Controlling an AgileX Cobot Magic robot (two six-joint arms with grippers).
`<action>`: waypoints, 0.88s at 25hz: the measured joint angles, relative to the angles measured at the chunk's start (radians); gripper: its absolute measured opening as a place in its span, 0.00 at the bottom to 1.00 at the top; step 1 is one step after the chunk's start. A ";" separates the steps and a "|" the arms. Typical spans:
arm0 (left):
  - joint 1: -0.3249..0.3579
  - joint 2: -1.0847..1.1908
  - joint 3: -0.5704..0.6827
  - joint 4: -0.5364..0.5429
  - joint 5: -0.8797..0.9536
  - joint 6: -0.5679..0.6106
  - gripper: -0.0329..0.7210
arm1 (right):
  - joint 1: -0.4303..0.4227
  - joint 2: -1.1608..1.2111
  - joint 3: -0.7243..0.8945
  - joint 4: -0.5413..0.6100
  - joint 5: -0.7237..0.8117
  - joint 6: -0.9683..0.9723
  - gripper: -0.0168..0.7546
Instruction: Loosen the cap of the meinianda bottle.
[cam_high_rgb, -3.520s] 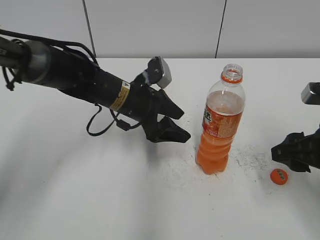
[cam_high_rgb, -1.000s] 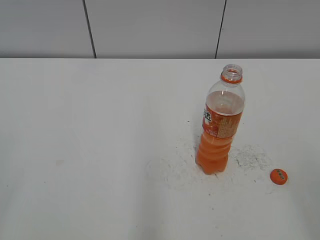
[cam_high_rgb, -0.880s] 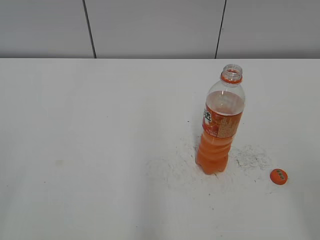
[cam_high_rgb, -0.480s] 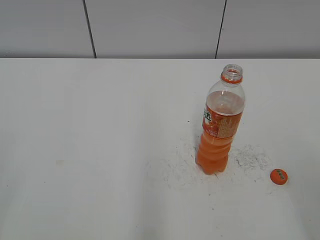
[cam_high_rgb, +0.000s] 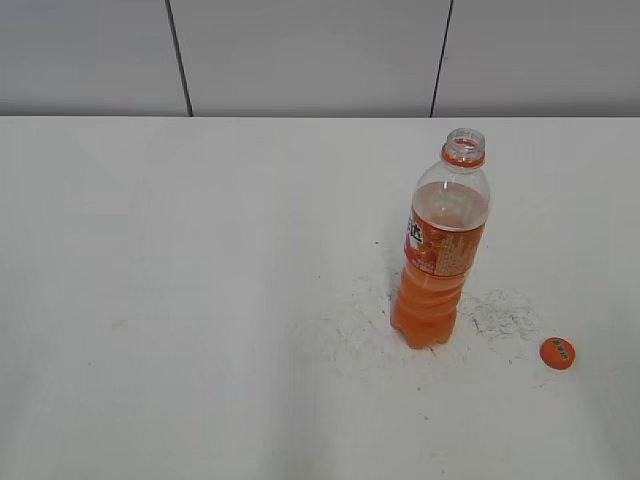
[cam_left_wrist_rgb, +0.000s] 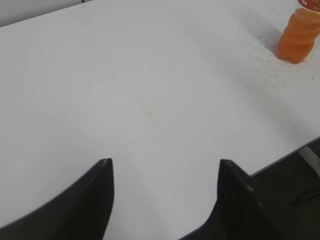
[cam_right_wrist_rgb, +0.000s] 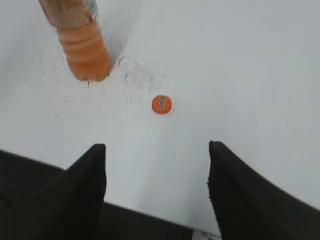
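The meinianda bottle (cam_high_rgb: 441, 250) stands upright on the white table, its mouth open with no cap on it. Its lower part also shows in the left wrist view (cam_left_wrist_rgb: 298, 35) and the right wrist view (cam_right_wrist_rgb: 80, 40). The orange cap (cam_high_rgb: 557, 352) lies flat on the table to the right of the bottle, apart from it, and shows in the right wrist view (cam_right_wrist_rgb: 161, 104). Neither arm is in the exterior view. My left gripper (cam_left_wrist_rgb: 164, 162) is open and empty over the table's near edge. My right gripper (cam_right_wrist_rgb: 156, 147) is open and empty, back from the cap.
Scuffed grey marks (cam_high_rgb: 370, 330) spread on the white table (cam_high_rgb: 180, 300) around the bottle's base. The table's front edge (cam_right_wrist_rgb: 150, 212) runs under the right gripper, and its edge (cam_left_wrist_rgb: 280, 160) also shows in the left wrist view. A grey panelled wall (cam_high_rgb: 300, 55) is behind.
3.5 s ago both arms were in the exterior view, left near the bottle and right by the cap. Both have left the view. Bottle and cap have not moved.
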 joint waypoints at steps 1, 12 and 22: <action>0.000 0.000 0.000 0.000 0.000 0.000 0.71 | 0.000 0.000 -0.005 -0.004 0.036 0.000 0.64; 0.000 0.000 0.000 -0.001 0.000 0.000 0.68 | 0.000 0.000 0.012 -0.033 0.142 0.000 0.64; 0.114 -0.010 0.000 -0.001 0.000 0.000 0.64 | -0.022 -0.022 0.014 -0.008 0.143 0.000 0.64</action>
